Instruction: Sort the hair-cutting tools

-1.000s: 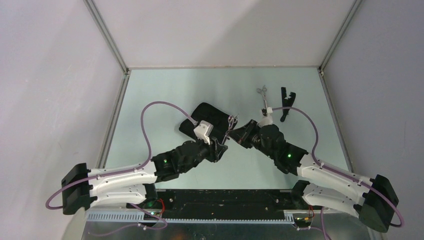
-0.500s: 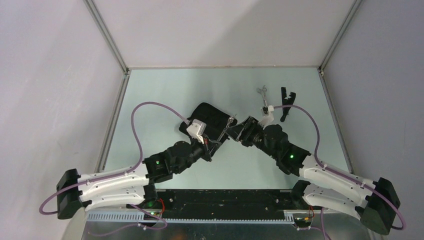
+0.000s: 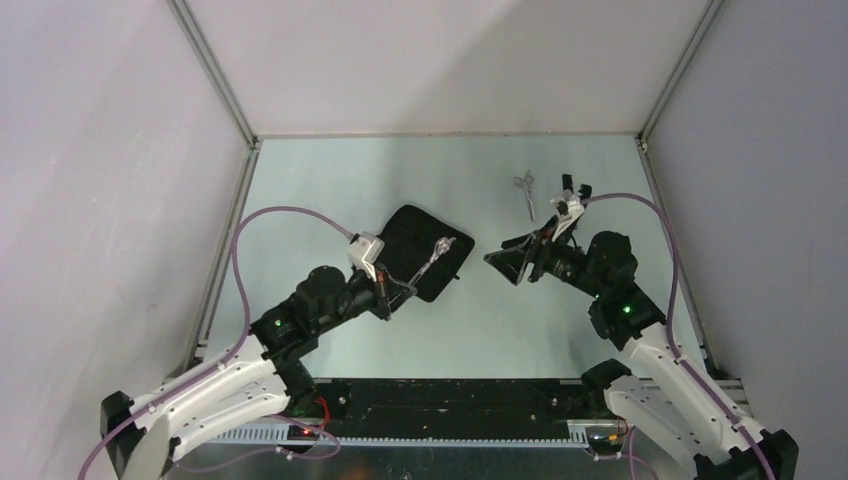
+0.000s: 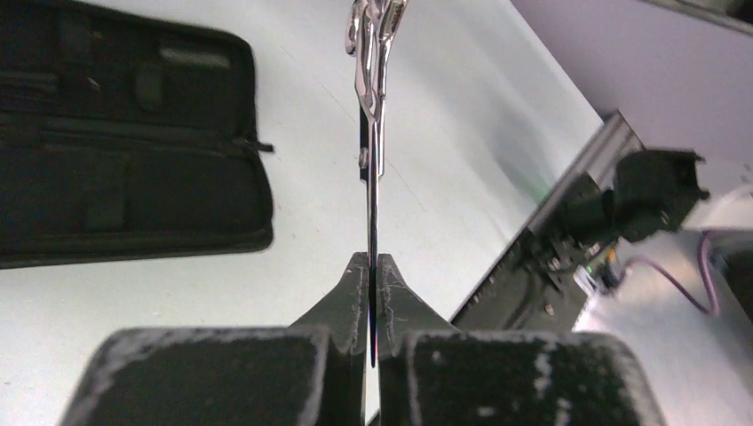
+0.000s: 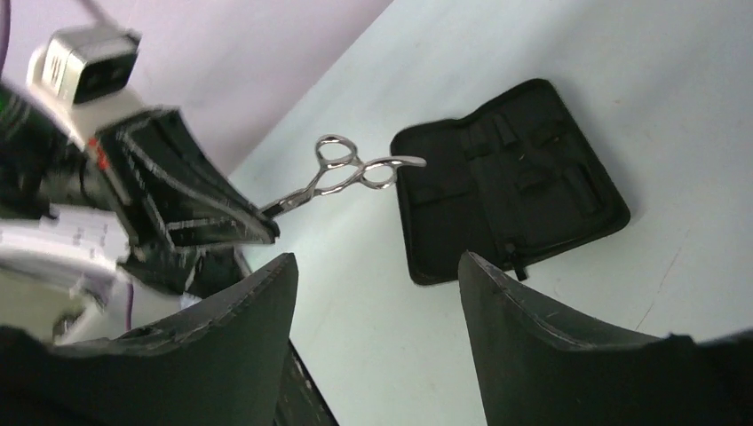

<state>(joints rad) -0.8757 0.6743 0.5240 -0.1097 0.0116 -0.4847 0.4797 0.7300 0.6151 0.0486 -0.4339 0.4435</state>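
The left end effector (image 4: 371, 262), pressed together on the blades of one pair of scissors (image 4: 371, 133), holds them in the air over the right edge of the open zip case (image 3: 405, 228). The right end effector (image 3: 497, 258) hangs spread and empty just right of the case. Farther right, the second scissors (image 3: 526, 193) and black comb (image 3: 567, 185) lie on the counter (image 3: 330, 190). The case looks empty, so sorting seems barely begun.

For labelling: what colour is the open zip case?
Case is black; clearest in right wrist view.
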